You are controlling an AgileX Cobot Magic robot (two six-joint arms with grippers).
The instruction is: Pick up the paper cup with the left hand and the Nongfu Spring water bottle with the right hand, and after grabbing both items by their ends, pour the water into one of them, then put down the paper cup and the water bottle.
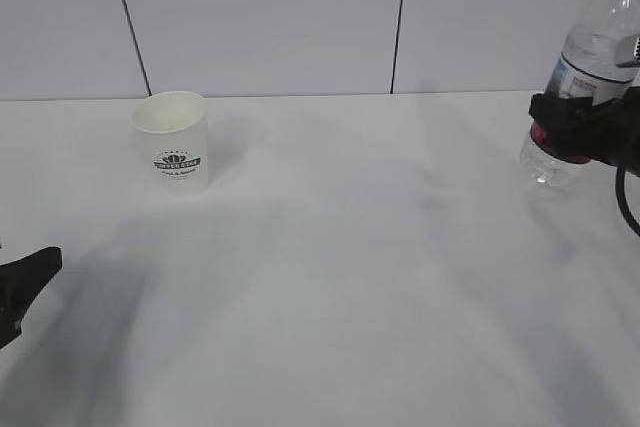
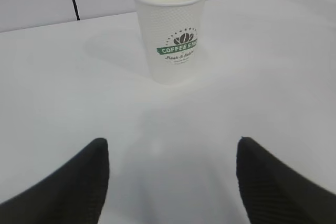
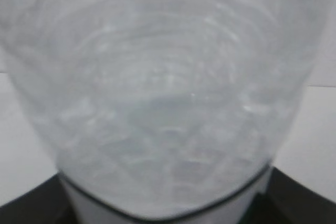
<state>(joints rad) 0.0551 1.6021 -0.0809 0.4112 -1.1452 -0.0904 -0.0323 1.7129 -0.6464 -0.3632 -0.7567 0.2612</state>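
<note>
- The small white paper cup [image 1: 173, 140] with the dark green round logo stood upright on the white table [image 1: 330, 277], far left, mouth open.
- My left black two-finger gripper [image 2: 170, 182] sat just short of it, jaws wide apart, nothing between them.
- My right black gripper [image 1: 572, 129] was clamped around the clear plastic water bottle [image 1: 590, 72], red-and-white label, tilted slightly at the right edge.

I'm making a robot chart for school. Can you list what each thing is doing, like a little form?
paper cup: upright on the white table, not held
left hand: open, short of the cup
Nongfu Spring water bottle: tilted, base off the table
right hand: shut on the bottle's lower part
pouring: not started
</note>
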